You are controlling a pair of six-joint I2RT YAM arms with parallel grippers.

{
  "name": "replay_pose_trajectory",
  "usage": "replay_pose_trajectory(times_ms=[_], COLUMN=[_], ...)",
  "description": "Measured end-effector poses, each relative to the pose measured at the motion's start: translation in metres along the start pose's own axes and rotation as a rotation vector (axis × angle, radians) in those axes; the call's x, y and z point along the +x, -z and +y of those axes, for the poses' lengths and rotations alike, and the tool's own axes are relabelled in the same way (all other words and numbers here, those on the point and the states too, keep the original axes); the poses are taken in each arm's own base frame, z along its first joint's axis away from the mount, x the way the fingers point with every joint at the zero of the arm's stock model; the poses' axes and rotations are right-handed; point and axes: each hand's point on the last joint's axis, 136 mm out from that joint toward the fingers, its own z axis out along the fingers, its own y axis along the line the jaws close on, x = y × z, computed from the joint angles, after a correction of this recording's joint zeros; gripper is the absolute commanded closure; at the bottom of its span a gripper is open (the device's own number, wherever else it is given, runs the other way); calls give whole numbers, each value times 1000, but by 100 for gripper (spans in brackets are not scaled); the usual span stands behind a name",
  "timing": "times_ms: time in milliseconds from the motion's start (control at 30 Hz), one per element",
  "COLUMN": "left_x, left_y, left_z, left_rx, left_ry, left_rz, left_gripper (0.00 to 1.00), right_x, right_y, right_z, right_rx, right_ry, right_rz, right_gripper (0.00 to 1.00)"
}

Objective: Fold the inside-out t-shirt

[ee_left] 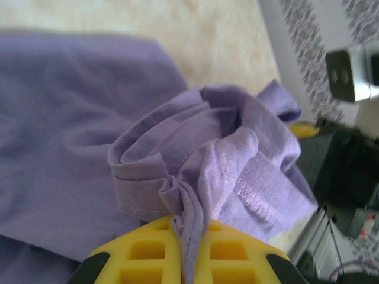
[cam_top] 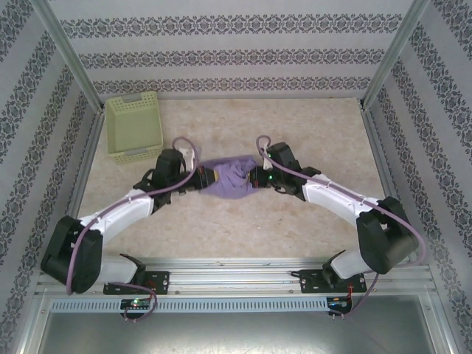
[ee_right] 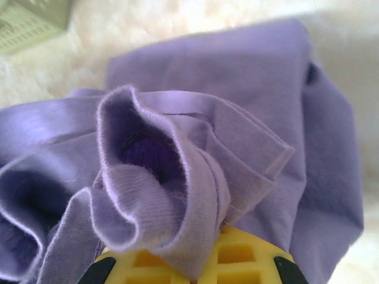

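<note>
Soft lavender-purple cotton t-shirt (cam_top: 230, 183) is lying bunched mid-table, pale green plastic basket (cam_top: 134, 127) at its 10 o'clock. Left gripper (ee_left: 188, 245) is pinching its 9 o'clock edge and right gripper (ee_right: 195, 260) its 3 o'clock edge, both clamped on cloth. Judgement: the arms should be drawing apart evenly and level, so the cloth spreads without slipping.

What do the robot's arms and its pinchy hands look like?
The left arm and right arm are white shells with chunky black joints. A purple cable runs along each. The left gripper and right gripper have bright yellow fingers with square holes, like waffles, and black side pieces.
</note>
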Motion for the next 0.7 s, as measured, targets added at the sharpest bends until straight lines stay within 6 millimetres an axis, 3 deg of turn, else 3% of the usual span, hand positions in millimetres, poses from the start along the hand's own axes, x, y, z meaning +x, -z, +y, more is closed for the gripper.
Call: replay_pose_trajectory(times_ms=[100,267,367,467,567,700], left_x=[1,-39,-57,-55,-48,-59], left_y=[17,33,29,17,4,-10], left_z=[2,0,25,63,91,111], left_rx=[-45,-132,-229,-348,-426,-471], left_ry=[2,-22,11,59,94,124], left_rz=[-38,-170,-208,-185,-141,-124], left_gripper=[100,100,100,100,100,100], right_x=[5,-21,-45,-64,-71,-74], right_y=[4,18,17,2,-21,-49], right_z=[-2,13,19,17,11,-3], right_rx=[1,-28,-30,-12,17,65], right_ry=[-29,-19,-20,-26,-23,-19], right_rz=[-1,-70,-101,-98,-60,-1], right_gripper=[100,100,100,100,100,100])
